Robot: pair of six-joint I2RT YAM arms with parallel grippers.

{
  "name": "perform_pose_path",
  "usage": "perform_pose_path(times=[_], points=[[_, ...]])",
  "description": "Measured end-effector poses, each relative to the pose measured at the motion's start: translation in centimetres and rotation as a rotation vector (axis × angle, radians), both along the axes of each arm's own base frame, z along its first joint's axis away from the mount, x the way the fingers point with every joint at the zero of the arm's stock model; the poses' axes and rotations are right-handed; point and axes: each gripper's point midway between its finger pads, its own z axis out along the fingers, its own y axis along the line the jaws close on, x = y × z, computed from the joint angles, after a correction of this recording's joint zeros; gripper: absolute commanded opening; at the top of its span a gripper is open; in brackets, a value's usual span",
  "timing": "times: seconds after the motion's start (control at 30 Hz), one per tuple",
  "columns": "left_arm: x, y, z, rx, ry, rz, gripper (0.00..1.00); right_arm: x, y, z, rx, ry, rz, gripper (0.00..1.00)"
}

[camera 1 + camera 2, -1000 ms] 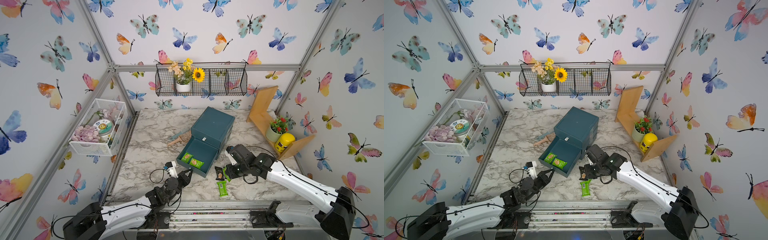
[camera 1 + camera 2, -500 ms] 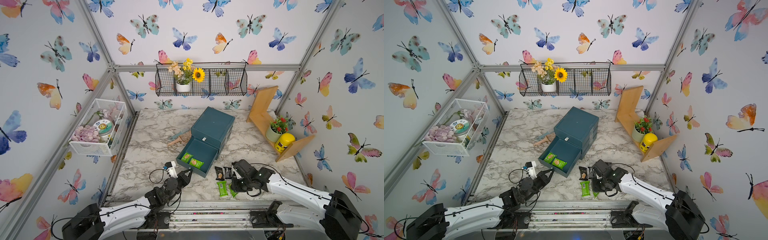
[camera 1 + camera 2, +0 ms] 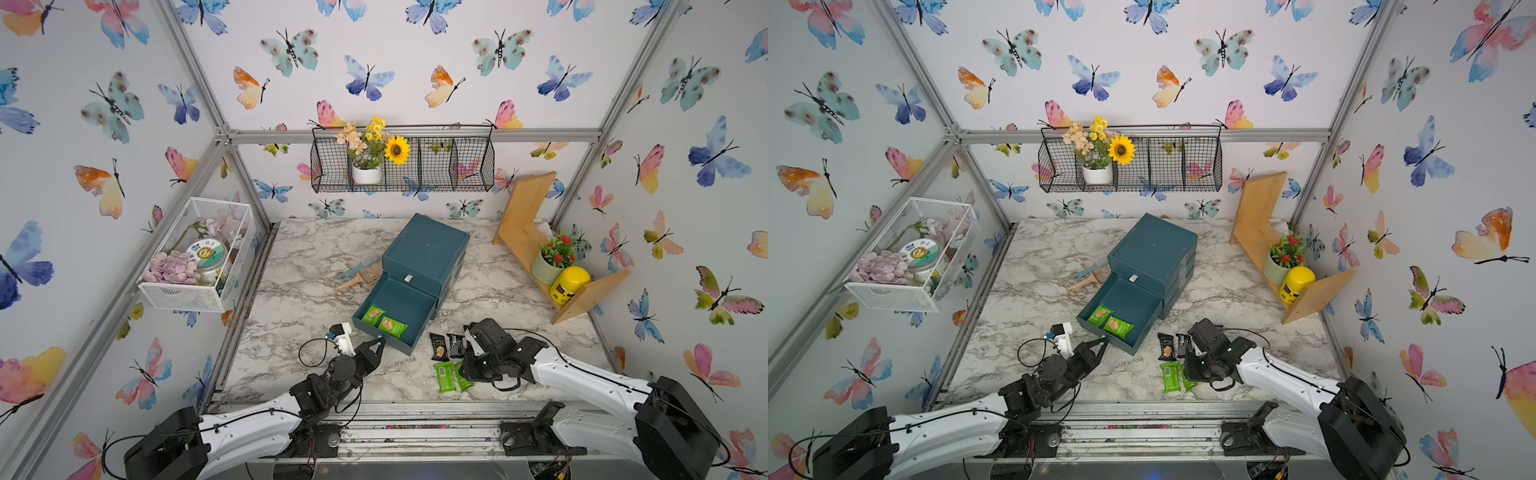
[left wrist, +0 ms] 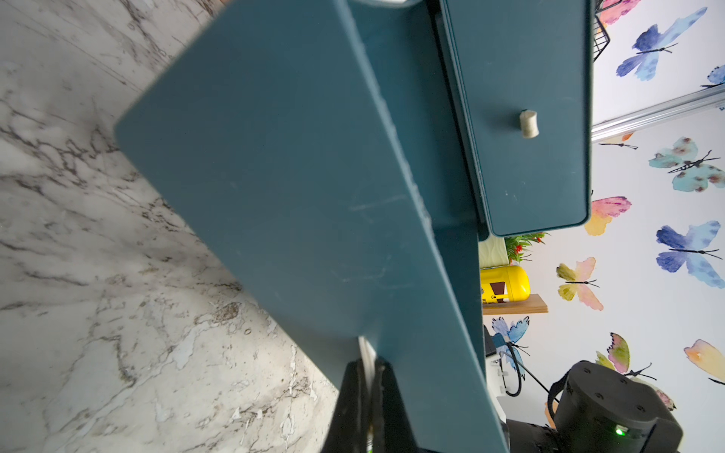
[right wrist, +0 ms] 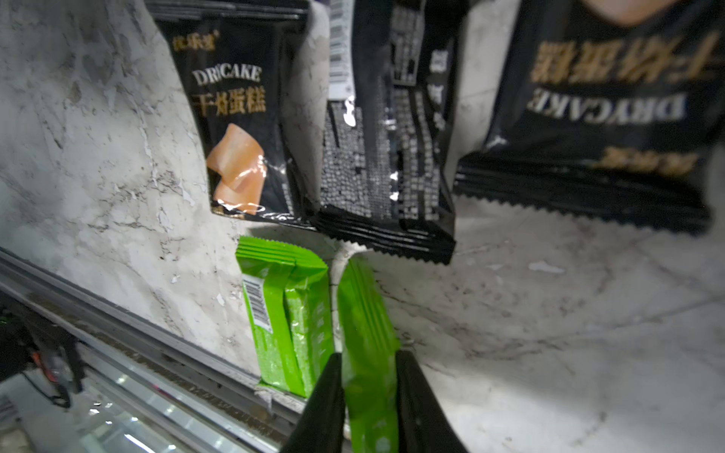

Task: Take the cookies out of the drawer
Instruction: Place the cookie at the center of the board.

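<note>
Left gripper (image 3: 376, 346): clenched on the pale knob (image 4: 367, 353) at the front of the open drawer (image 3: 405, 301); in its wrist view we see both fingertips (image 4: 353, 388) pinched on that sliver. Right gripper (image 5: 368, 382): pointing down at the marble table (image 3: 299, 299) just right of the drawer's front corner, a green packet (image 5: 367, 313) standing on edge between its jaws. We cannot tell whether they press it or merely flank it. We count the cookies (image 3: 439, 347) thus: a second green packet (image 5: 286, 321) lying flat just beside the first; three black packets (image 5: 239, 129) next to these, on the drawer's side; two green ones (image 3: 392, 327) inside the drawer, side by side near its front wall. Behind the drawer stands the teal cabinet (image 3: 426, 247) that houses it; a small brush (image 3: 359, 274) lies on the table left of the drawer.
</note>
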Motion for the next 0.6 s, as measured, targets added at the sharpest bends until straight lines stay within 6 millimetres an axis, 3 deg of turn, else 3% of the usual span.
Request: perform_pose_path(times=[0.17,0.33,0.43,0.6], points=[[0.0,0.0,-0.2,0.007,0.004,0.000,0.00,0.4,-1.7,0.1,-0.093,-0.013,-0.035,0.48],[0.0,0.0,-0.3,0.009,0.005,0.000,0.00,1.8,-2.0,2.1,-0.140,-0.067,-0.052,0.49],[0.0,0.0,-0.3,0.008,0.005,0.001,0.00,3.4,-0.9,4.9,-0.120,-0.135,-0.019,0.49],[0.0,0.0,-0.2,0.008,0.004,0.001,0.00,6.8,2.7,11.7,-0.011,-0.323,0.107,0.48]])
